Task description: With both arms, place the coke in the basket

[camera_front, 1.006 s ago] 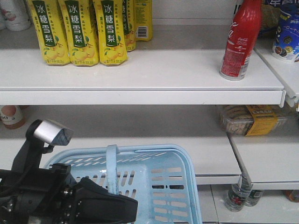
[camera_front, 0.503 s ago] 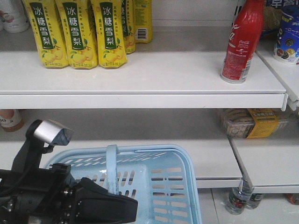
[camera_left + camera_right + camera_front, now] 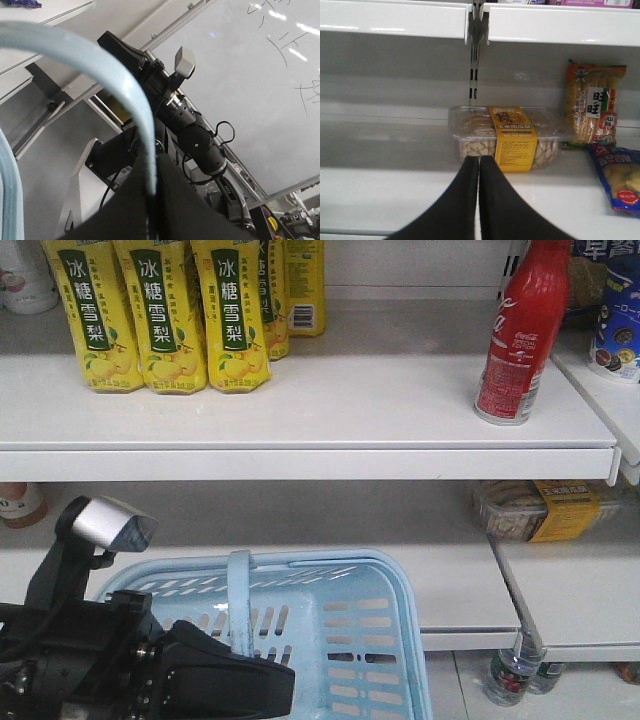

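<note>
The coke (image 3: 520, 335), a slim red bottle with white script, stands upright at the right end of the upper white shelf (image 3: 300, 430). The light blue basket (image 3: 340, 640) hangs low in the centre. My left gripper (image 3: 151, 162) is shut on the basket's strap handle (image 3: 100, 62). My left arm (image 3: 130, 660) with its silver module fills the lower left of the front view. My right gripper (image 3: 479, 160) is shut with nothing in it and points at a clear snack box (image 3: 507, 132) on the lower shelf, well below the coke. The left wrist view shows my right arm (image 3: 195, 140).
Yellow pear-drink bottles (image 3: 160, 320) crowd the upper shelf's left. Snack packets (image 3: 590, 102) and a blue bag (image 3: 620, 177) lie right of the snack box. Small bottles (image 3: 510, 675) stand on another shelf under the lower shelf. A shelf upright (image 3: 475, 55) divides the bays.
The shelves and the coke have slid slightly down in the front view. The left arm and the basket keep the same place in the frame.
</note>
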Controlling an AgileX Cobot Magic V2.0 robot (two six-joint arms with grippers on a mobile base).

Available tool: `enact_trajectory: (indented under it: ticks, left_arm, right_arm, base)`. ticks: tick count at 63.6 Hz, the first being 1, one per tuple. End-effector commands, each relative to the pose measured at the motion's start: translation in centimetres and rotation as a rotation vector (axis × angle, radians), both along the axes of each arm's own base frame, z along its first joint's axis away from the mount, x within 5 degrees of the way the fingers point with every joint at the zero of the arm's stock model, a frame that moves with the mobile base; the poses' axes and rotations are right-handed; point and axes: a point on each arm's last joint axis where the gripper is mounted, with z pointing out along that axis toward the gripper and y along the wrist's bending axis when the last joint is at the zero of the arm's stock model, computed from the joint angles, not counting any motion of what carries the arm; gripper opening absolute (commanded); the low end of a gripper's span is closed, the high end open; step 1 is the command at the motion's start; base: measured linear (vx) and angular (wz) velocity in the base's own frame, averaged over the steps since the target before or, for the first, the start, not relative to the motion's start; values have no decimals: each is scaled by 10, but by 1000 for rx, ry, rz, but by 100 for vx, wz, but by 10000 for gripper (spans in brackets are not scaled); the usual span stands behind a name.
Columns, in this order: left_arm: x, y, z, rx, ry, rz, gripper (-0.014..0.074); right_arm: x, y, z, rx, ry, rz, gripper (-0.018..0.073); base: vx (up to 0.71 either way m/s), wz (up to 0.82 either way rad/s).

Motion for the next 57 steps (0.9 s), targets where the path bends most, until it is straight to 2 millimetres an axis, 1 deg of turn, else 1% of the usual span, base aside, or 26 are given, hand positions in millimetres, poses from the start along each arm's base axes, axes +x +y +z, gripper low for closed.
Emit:
enact_trajectory:
  ticks: [1, 57]
  left_arm:
    - [-4, 0, 20, -116, -19, -23, -6]
    - [-4, 0, 20, -116, -19, -23, -6]
  right_arm:
    - [-1, -1, 4, -14, -83, -9, -5]
    - [-1, -1, 4, -14, -83, -9, -5]
  base:
    - [2, 0]
    - [0, 0]
